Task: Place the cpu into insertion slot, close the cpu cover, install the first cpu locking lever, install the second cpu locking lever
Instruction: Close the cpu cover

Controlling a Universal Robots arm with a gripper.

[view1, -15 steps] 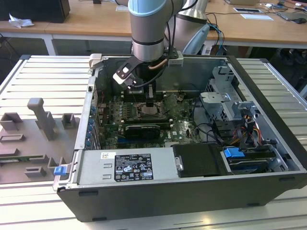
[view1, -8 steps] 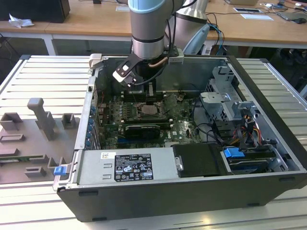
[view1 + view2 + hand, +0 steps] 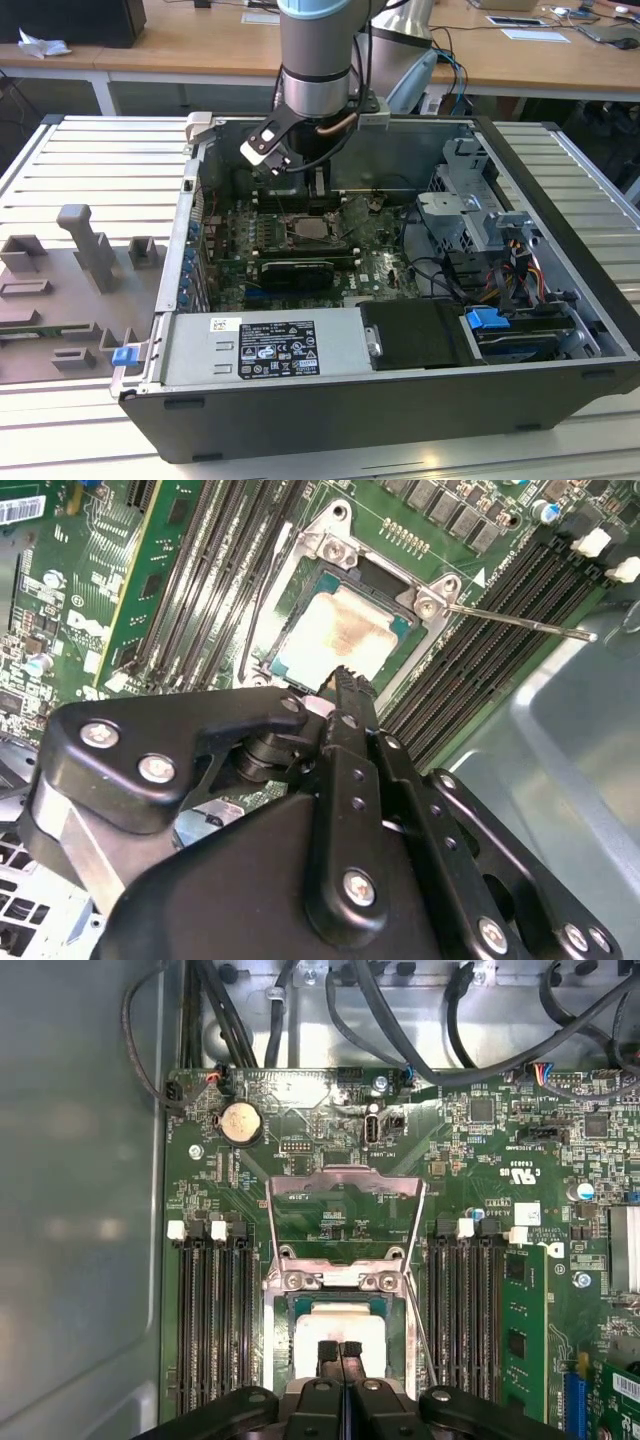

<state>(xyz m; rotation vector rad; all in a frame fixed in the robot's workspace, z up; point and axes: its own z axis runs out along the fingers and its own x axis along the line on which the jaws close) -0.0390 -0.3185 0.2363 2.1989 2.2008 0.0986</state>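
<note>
Gripper (image 3: 341, 1350) is clenched on nothing, fingertips pressed together right over the cpu (image 3: 335, 1330), though I can't tell whether they touch it. The cpu sits in the insertion slot (image 3: 296, 1310). I see the cpu cover (image 3: 345, 1188) swung open from its hinge edge, and a thin locking lever (image 3: 520, 620) jutting free beside the socket.

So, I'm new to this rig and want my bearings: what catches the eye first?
The shut gripper hangs just over the pale cpu, which is seated in the insertion slot of the green motherboard. The slot's cpu cover stands open, all inside an opened computer case.
</note>
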